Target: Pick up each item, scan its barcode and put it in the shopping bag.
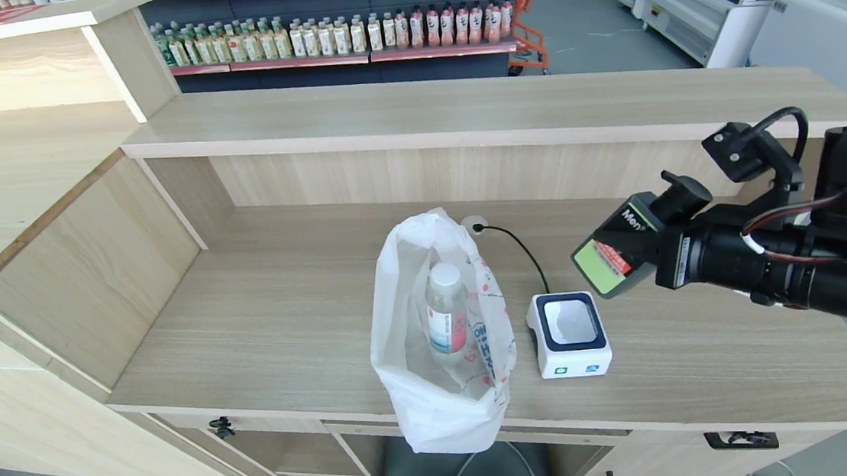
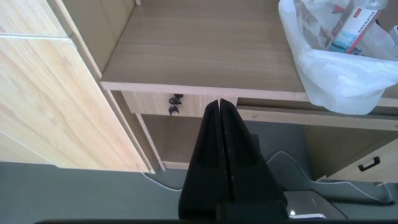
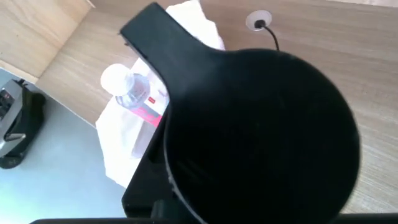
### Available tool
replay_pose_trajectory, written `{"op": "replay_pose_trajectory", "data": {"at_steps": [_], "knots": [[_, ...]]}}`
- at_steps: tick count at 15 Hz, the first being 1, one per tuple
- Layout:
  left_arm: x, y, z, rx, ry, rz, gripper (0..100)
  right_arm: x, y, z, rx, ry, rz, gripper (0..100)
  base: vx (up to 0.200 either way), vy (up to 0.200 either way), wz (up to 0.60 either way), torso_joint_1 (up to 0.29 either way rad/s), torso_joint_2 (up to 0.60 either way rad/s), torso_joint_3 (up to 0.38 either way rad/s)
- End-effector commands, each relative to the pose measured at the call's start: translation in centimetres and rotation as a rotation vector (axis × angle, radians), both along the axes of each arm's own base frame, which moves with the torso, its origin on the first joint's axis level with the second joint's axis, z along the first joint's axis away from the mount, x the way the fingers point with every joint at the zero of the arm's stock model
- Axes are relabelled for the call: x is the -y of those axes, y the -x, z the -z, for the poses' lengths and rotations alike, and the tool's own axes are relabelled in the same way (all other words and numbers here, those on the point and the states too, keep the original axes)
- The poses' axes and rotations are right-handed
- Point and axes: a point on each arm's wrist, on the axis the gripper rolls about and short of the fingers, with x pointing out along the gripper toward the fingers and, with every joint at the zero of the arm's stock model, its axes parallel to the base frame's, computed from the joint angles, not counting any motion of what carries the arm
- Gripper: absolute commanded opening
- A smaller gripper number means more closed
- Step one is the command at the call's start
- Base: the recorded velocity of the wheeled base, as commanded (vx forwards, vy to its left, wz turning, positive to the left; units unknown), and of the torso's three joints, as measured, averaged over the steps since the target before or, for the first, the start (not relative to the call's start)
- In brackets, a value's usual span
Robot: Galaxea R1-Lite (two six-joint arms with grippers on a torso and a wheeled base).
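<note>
A black pump bottle with a green and red label hangs in the air above and to the right of the white barcode scanner (image 1: 570, 332). My right gripper (image 1: 662, 236) is shut on it. In the right wrist view the pump bottle hides the fingers. A white shopping bag (image 1: 440, 344) stands open left of the scanner with a clear bottle (image 1: 447, 312) upright inside; bag (image 3: 124, 143) and bottle (image 3: 127, 90) also appear past the pump bottle. My left gripper (image 2: 219, 109) is shut and empty, above and out past the counter's front edge, with the bag (image 2: 336, 68) off to one side.
The wooden counter (image 1: 262, 321) has a raised back ledge (image 1: 458, 112) and a side wall on the left. The scanner's black cable (image 1: 520, 249) runs to a hole (image 1: 474, 224) behind the bag. Drawers with a lock (image 2: 174, 106) sit under the counter front.
</note>
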Motion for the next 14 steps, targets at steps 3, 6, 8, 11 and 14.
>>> {"op": "replay_pose_trajectory", "data": {"at_steps": [3,6,8,11,14], "knots": [[0.0,0.0,0.0,0.000,0.000,-0.001,0,-1.1,2.5,-0.5,-0.014,0.012,-0.080,0,0.000,0.000,0.00,0.000,0.00,0.000],[0.0,0.0,0.0,0.000,0.000,-0.001,0,-2.5,0.8,1.5,-0.077,0.065,-0.117,0,0.000,0.000,0.00,0.000,0.00,0.000],[0.0,0.0,0.0,0.000,0.000,0.001,0,-3.4,-1.1,2.6,-0.071,0.136,-0.123,0,0.000,0.000,0.00,0.000,0.00,0.000],[0.0,0.0,0.0,0.000,0.000,0.001,0,-5.0,-5.4,2.4,-0.012,0.156,-0.039,0,0.000,0.000,0.00,0.000,0.00,0.000],[0.0,0.0,0.0,0.000,0.000,0.001,0,-7.0,-10.3,3.3,0.030,0.169,0.069,0,0.000,0.000,0.00,0.000,0.00,0.000]]}}
